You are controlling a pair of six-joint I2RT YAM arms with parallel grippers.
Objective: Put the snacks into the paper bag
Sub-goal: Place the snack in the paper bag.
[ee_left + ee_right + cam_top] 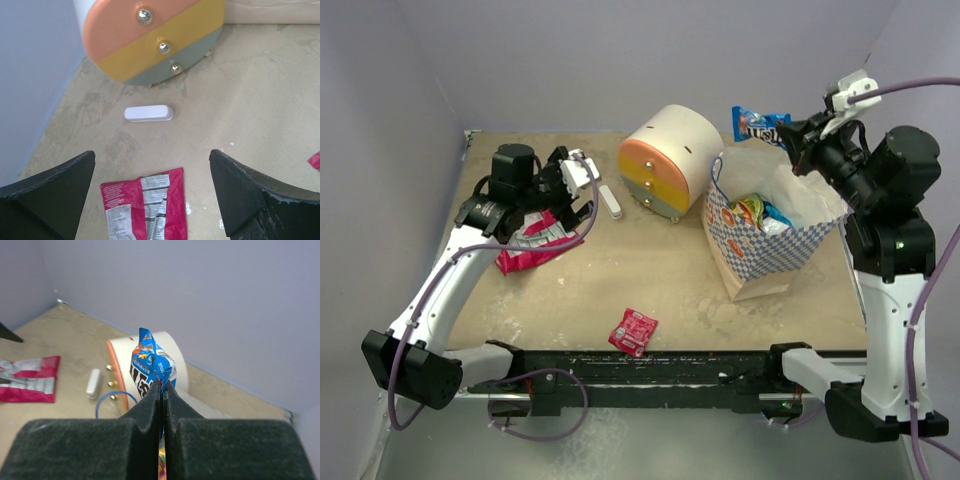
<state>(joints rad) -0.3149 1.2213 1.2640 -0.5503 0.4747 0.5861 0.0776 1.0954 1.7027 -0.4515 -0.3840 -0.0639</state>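
My right gripper (790, 135) is shut on a blue snack packet (758, 124), held in the air above the far rim of the paper bag (760, 245); it shows between the closed fingers in the right wrist view (150, 365). The bag stands open at the right with several packets inside (760, 212). My left gripper (570, 195) is open over a pink packet (535, 243) at the left, which lies between its fingers in the left wrist view (145, 207). A small red packet (633, 331) lies near the front edge.
A cream round drawer unit (667, 162) with orange, yellow and grey fronts stands at the back centre. A white stick-shaped object (609, 201) lies left of it, also in the left wrist view (149, 113). Walls close the left and back.
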